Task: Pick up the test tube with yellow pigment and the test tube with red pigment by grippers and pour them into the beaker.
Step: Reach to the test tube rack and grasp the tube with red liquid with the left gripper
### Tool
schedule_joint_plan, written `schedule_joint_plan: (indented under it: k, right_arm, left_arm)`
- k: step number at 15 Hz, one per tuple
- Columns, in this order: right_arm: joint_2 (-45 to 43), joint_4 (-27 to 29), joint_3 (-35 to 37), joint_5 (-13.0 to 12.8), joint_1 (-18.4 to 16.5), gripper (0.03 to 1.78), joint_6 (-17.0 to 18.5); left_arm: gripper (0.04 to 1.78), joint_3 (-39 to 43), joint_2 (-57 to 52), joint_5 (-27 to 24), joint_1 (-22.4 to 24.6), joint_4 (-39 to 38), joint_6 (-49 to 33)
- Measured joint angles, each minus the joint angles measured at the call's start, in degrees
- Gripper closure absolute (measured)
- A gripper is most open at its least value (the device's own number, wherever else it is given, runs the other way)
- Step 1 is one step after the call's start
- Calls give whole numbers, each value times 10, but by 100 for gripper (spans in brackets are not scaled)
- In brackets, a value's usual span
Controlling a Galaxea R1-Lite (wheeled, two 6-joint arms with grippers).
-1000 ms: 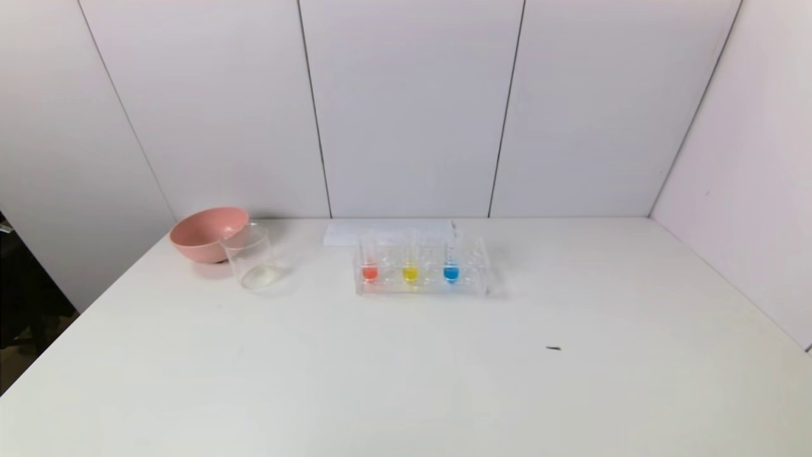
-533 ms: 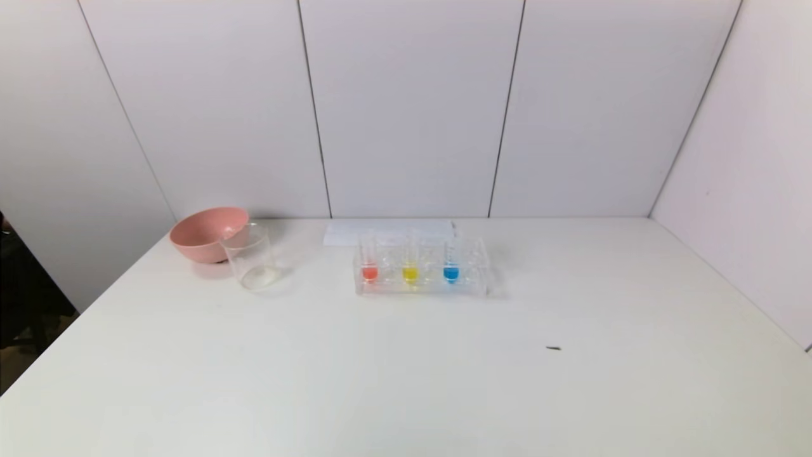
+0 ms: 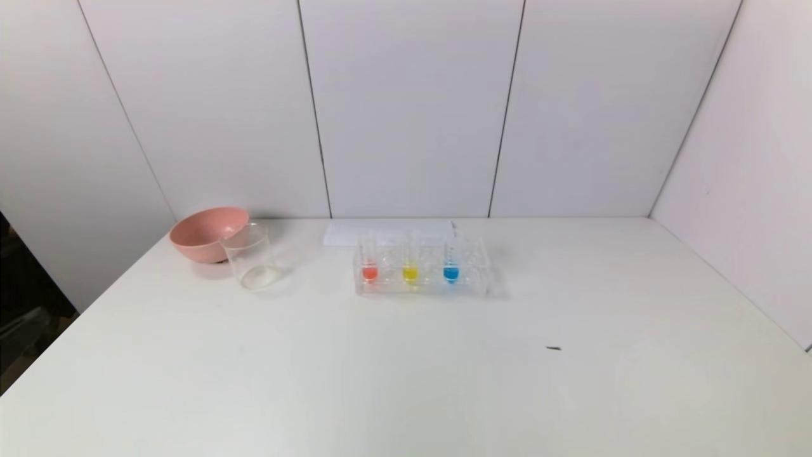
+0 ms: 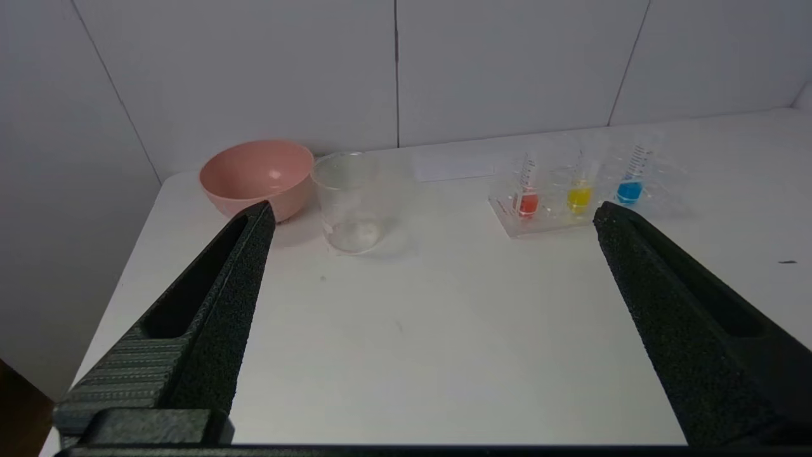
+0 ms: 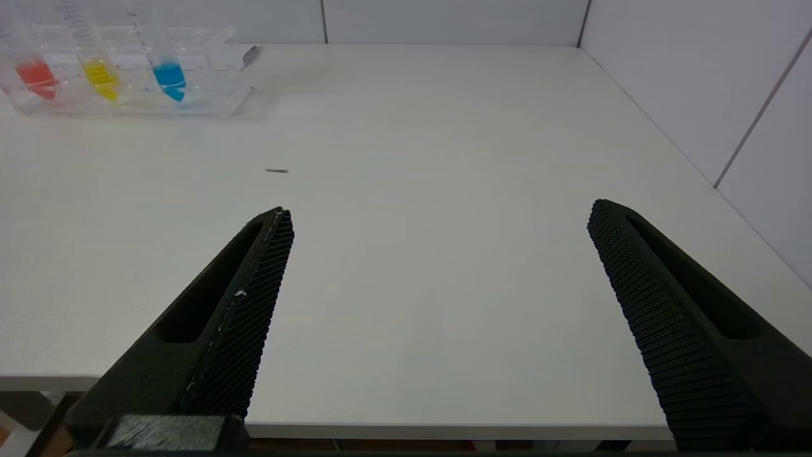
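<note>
Nothing on the table (image 3: 406, 381) has shifted since a second ago; only the dark shapes at the head view's far left edge have changed a little, and no arm shows in that view; the tube rack (image 3: 424, 285) sits mid-table with the test tube with red pigment (image 3: 369, 263) at its left end, the test tube with yellow pigment (image 3: 410, 263) next, and a blue-liquid tube (image 3: 451, 261) beyond; off to the left stands the beaker (image 3: 251, 257), just in front of the pink bowl (image 3: 206, 233). Left gripper (image 4: 431, 222) hangs back at the near-left edge, jaws spread wide, empty; right gripper (image 5: 438, 219) waits at the near-right edge, jaws likewise apart, empty. These tubes look light, smooth, slippery and likely breakable; I'd pinch each on the bare upper stem above the rack, gently, and lift straight up; first pick not yet begun.
</note>
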Motion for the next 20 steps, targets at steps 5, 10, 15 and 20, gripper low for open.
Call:
schedule_joint_plan:
  k: [5, 10, 15, 20]
  right_arm:
    - [0, 0, 0, 0, 0, 11, 0]
    - [0, 0, 0, 0, 0, 11, 0]
    - [0, 0, 0, 0, 0, 11, 0]
    - [0, 0, 0, 0, 0, 11, 0]
  left_arm:
    - [6, -2, 143, -14, -15, -131, 0]
    - [6, -4, 263, -14, -37, -228, 0]
    - [6, -11, 370, -14, -65, -321, 2]
    - [6, -22, 456, -10, -107, -376, 0]
